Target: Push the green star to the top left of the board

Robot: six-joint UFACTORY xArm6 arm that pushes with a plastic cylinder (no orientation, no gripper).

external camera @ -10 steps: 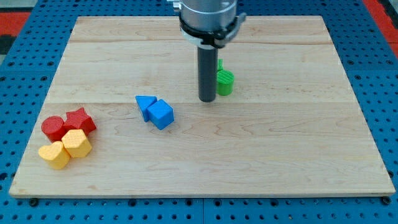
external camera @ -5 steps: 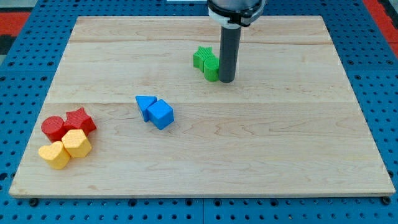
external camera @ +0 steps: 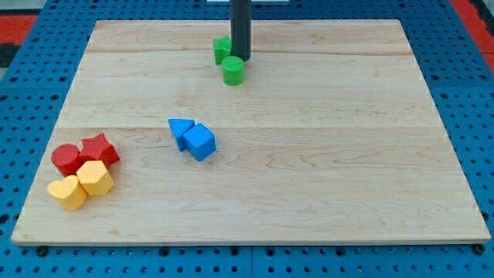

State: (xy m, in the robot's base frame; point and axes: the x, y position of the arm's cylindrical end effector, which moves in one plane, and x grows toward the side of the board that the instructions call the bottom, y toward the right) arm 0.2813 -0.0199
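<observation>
- We have no jaws to open or close: our arm ends in a plain rod, and my tip rests near the board's top edge.
- The green star touches the tip's left side, left of the top edge's middle.
- A green cylinder sits just below the tip.
- Two blue blocks lie mid-board; red and yellow blocks cluster near the bottom-left corner.

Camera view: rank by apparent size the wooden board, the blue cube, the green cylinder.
1. wooden board, by far the largest.
2. blue cube.
3. green cylinder, a bit smaller, though it sits farther up the view, so the gap may be perspective.
</observation>
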